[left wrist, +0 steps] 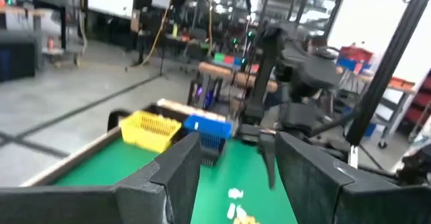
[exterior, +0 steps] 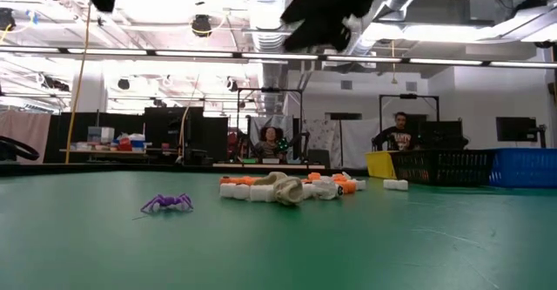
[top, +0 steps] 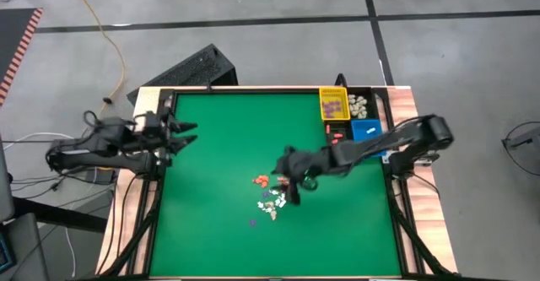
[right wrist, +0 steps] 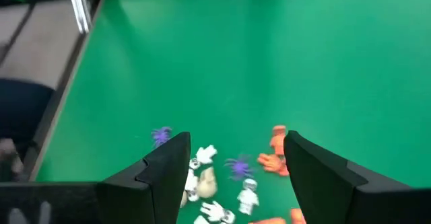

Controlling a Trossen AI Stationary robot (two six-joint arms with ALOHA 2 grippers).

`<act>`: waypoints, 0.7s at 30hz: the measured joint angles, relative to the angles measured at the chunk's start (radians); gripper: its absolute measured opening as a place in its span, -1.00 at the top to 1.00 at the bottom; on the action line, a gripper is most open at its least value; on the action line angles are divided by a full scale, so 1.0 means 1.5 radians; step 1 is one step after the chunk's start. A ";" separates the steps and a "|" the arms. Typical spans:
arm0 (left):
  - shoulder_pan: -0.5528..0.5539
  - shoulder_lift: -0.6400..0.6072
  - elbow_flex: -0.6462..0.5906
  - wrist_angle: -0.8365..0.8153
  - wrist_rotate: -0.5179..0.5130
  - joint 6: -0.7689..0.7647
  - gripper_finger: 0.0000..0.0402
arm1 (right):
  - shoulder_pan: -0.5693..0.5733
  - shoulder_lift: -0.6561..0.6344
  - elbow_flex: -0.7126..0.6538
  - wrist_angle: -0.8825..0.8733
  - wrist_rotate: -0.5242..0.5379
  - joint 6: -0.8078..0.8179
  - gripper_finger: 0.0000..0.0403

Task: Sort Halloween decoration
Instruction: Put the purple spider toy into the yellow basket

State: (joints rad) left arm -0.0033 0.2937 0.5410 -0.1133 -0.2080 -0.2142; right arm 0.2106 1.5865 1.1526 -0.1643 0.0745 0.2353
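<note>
The Halloween decoration (top: 270,198) lies as a small heap of cream-white, orange and purple trinkets on the green table (top: 219,146), near its middle. The low view shows the heap (exterior: 287,188), with one purple spider (exterior: 167,204) lying apart from it. My right gripper (top: 291,188) hangs open above the heap; its wrist view shows the trinkets (right wrist: 236,177) between and below the spread fingers, untouched. My left gripper (top: 187,133) stands open at the table's left edge, high above the surface, with nothing between its fingers (left wrist: 182,163).
A yellow bin (top: 334,104), a black bin (top: 361,105) holding cream pieces and a blue bin (top: 365,130) stand at the table's far right corner. A raised frame edges the table. People sit in the room behind the table (exterior: 400,133).
</note>
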 joint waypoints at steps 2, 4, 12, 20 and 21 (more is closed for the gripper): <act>-0.009 0.006 -0.023 0.012 -0.010 -0.005 0.10 | 0.025 0.048 0.000 0.049 0.011 0.000 -0.29; -0.022 0.011 -0.040 0.018 -0.013 -0.005 0.10 | 0.046 0.090 0.000 0.105 0.019 -0.003 -0.29; -0.061 0.013 -0.056 0.037 -0.069 0.003 0.10 | 0.076 0.206 0.015 0.253 0.024 -0.091 -0.29; -0.085 0.013 -0.056 0.034 -0.074 0.004 0.10 | 0.099 0.318 0.132 0.201 0.022 -0.157 -0.29; -0.088 0.013 -0.056 0.033 -0.077 0.007 0.10 | 0.098 0.326 0.144 0.194 0.020 -0.147 -0.29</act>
State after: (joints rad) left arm -0.1350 0.3134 0.4572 -0.0642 -0.3232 -0.2035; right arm 0.3580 2.0753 1.3689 0.1262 0.1037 0.0144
